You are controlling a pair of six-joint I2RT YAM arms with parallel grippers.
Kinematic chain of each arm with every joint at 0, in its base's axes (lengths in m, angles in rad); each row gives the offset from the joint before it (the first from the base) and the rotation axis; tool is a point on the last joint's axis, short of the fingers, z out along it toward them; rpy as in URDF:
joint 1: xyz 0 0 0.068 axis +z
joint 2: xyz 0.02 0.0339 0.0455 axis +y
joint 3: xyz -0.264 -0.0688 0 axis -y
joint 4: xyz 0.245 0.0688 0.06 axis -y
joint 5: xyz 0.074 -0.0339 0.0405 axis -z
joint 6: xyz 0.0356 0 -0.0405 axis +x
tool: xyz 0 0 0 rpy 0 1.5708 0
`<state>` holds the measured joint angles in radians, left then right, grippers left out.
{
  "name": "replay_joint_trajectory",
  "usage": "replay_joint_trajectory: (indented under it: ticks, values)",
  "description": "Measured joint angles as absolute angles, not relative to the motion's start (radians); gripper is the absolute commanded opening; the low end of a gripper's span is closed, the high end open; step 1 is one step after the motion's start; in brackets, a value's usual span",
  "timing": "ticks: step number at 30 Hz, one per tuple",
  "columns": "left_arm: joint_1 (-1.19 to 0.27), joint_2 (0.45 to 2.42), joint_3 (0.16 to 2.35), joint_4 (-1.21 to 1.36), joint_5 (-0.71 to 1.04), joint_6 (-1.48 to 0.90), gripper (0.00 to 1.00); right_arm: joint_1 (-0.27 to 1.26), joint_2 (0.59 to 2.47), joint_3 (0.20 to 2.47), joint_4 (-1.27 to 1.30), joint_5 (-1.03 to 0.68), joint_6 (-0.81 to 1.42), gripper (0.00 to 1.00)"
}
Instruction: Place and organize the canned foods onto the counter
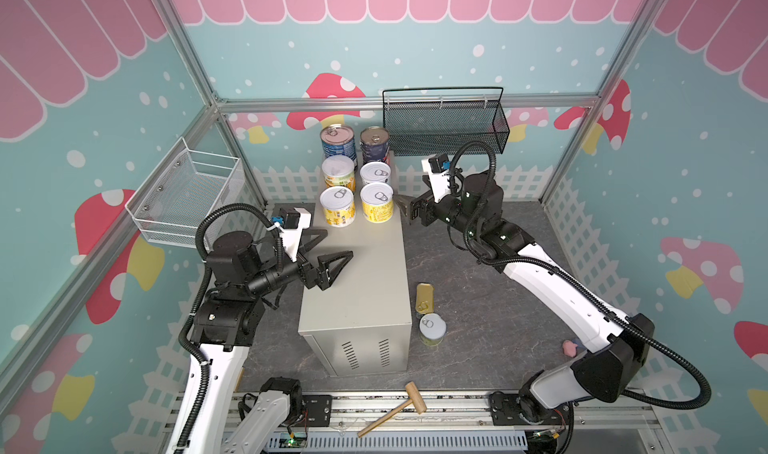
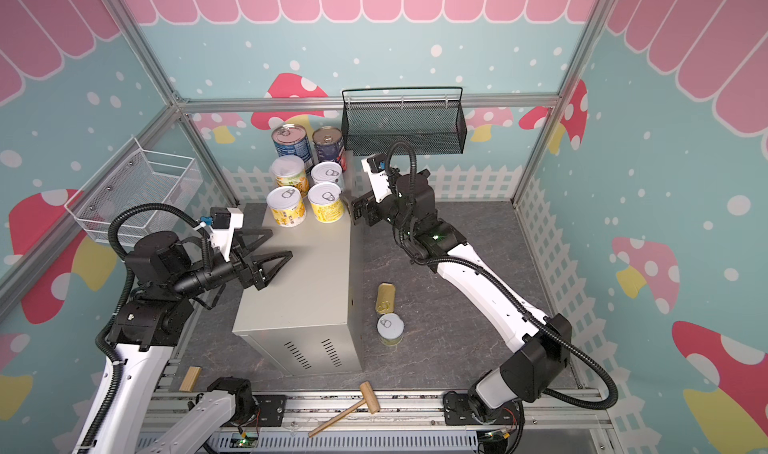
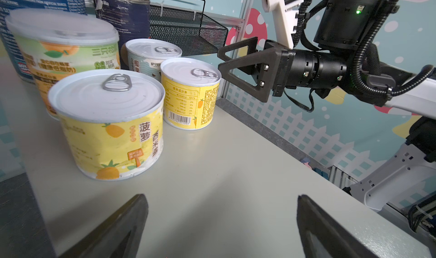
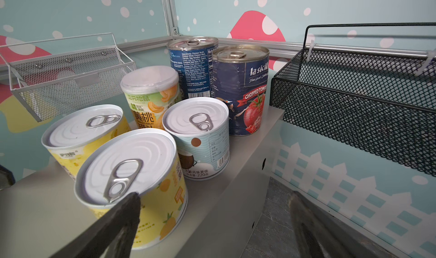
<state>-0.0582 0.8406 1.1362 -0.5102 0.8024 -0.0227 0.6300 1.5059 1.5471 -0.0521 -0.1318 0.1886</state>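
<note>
Left end effector and right end effector gape empty beside six upright tins.

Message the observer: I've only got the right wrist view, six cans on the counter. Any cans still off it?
Observer: Two. A flat gold tin lies on the dark tabletop, right of the counter in both top views.
Operator: The other one?
Observer: A short can stands upright beside that tin, on its near side.
Operator: Left gripper?
Observer: The left gripper is open and empty over the counter's bare part.
</note>
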Motion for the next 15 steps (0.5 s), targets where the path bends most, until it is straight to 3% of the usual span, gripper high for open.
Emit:
replay_joint_trajectory:
  ticks: [15]
  values:
    - [-0.058,0.841,1.136,-0.510,0.804,-0.023,0.99,0.630,1.506,1.547,-0.052,-0.140,0.196,0.99]
